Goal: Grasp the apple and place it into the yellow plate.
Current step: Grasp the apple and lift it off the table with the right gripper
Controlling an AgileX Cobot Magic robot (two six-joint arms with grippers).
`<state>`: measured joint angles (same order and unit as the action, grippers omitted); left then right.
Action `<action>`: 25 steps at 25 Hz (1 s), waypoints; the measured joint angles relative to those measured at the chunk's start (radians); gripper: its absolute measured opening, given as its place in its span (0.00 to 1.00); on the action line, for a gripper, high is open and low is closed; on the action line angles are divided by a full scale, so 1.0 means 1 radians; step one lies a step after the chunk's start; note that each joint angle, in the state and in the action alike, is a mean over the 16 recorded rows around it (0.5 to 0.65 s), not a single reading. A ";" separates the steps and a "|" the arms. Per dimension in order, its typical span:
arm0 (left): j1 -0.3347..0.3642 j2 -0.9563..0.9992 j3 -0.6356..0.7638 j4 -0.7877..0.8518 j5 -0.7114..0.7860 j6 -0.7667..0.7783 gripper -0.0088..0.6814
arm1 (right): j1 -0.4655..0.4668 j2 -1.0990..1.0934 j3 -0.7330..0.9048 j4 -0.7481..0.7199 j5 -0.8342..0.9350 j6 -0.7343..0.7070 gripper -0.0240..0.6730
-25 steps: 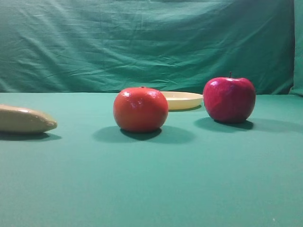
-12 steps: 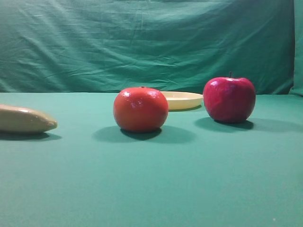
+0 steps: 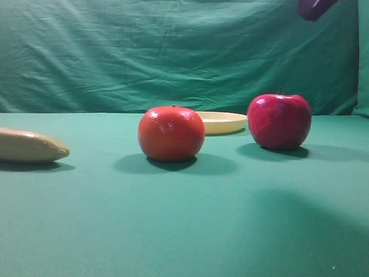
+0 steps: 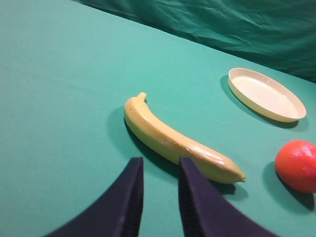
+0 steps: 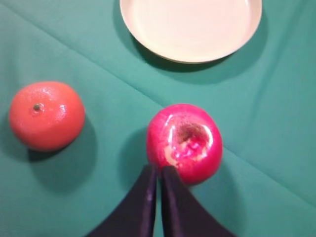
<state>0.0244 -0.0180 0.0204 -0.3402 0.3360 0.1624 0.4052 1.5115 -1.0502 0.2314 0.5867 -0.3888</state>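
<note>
Green cloth covers the surface and backdrop. Right gripper [image 5: 157, 190] hangs above the apple [image 5: 184, 142], jaws nearly pressed together, empty; the fruit sits just beyond its tips, so this arm is nearer. Glossy crimson, stem up, it stands right of the yellow plate [image 3: 222, 122].

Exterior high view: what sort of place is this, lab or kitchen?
Most likely a staged lab tabletop, not a kitchen: a green cloth covers the table and hangs as backdrop, with only an apple, an orange fruit, a banana and a yellow plate laid out.
</note>
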 joint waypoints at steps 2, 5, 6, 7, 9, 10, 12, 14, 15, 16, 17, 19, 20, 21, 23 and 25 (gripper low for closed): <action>0.000 0.000 0.000 0.000 0.000 0.000 0.24 | 0.007 0.018 -0.007 -0.004 -0.008 0.000 0.42; 0.000 0.000 0.000 0.000 0.000 0.000 0.24 | 0.010 0.043 -0.017 -0.009 -0.017 -0.001 0.59; 0.000 0.000 0.000 0.000 0.000 0.000 0.24 | 0.010 0.051 -0.019 -0.011 -0.020 -0.001 0.65; 0.000 0.000 0.000 0.000 0.000 0.000 0.24 | 0.010 0.058 -0.020 -0.012 -0.023 -0.001 0.71; 0.000 0.000 0.000 0.000 0.000 0.000 0.24 | 0.009 0.075 -0.022 -0.016 -0.031 -0.001 0.81; 0.000 0.000 0.000 0.000 0.000 0.000 0.24 | 0.009 0.083 -0.023 -0.018 -0.036 -0.001 0.85; 0.000 0.000 0.000 0.000 0.000 0.000 0.24 | 0.007 0.103 -0.024 -0.021 -0.047 0.000 0.92; 0.000 0.000 0.000 0.000 0.000 0.000 0.24 | 0.005 0.126 -0.024 -0.024 -0.060 0.000 0.95; 0.000 0.000 0.000 0.000 0.000 0.000 0.24 | 0.004 0.139 -0.024 -0.026 -0.066 0.000 0.96; 0.000 0.000 0.000 0.000 0.000 0.000 0.24 | 0.003 0.152 -0.024 -0.027 -0.073 0.001 0.96; 0.000 0.000 0.000 0.000 0.000 0.000 0.24 | 0.002 0.167 -0.025 -0.028 -0.079 0.001 0.96; 0.000 0.000 0.000 0.000 0.000 0.000 0.24 | 0.000 0.196 -0.025 -0.031 -0.092 0.002 0.96; 0.000 0.000 0.000 0.000 0.000 0.000 0.24 | -0.001 0.210 -0.025 -0.032 -0.098 0.002 0.95; 0.000 0.000 0.000 0.000 0.000 0.000 0.24 | -0.002 0.224 -0.025 -0.033 -0.104 0.002 0.94; 0.000 0.000 0.000 0.000 0.000 0.000 0.24 | -0.004 0.248 -0.025 -0.034 -0.117 0.003 0.92; 0.000 0.000 0.000 0.000 0.000 0.000 0.24 | -0.005 0.268 -0.025 -0.034 -0.129 0.003 0.90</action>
<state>0.0244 -0.0180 0.0204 -0.3402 0.3360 0.1624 0.4003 1.7797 -1.0756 0.1976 0.4575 -0.3855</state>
